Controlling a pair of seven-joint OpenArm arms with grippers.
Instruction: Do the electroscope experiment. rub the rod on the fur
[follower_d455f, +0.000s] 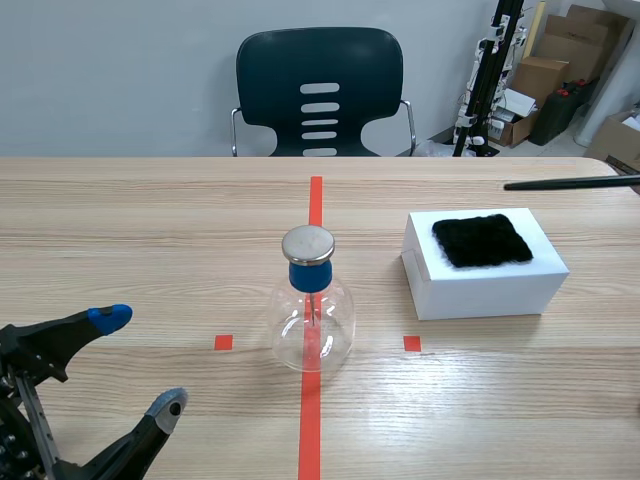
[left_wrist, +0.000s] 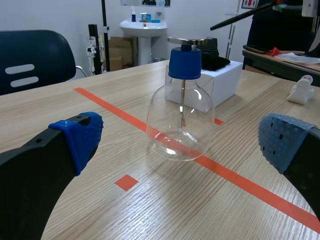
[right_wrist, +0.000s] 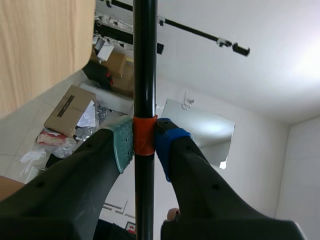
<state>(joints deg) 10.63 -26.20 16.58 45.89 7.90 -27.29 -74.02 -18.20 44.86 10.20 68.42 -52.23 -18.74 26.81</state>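
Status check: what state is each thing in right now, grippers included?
fur: flat on the white box, nothing touching it.
rod: clamped at its orange band, in the air, off the fur.
electroscope: upright, blue cap on.
left gripper: open, empty.
right gripper: shut on the rod.

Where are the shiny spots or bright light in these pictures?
Scene view: the clear glass flask carries pale reflections, and its round metal cap gleams. Left wrist view: the flask glints along its base. Right wrist view: bright glare washes the wall beside the black rod.
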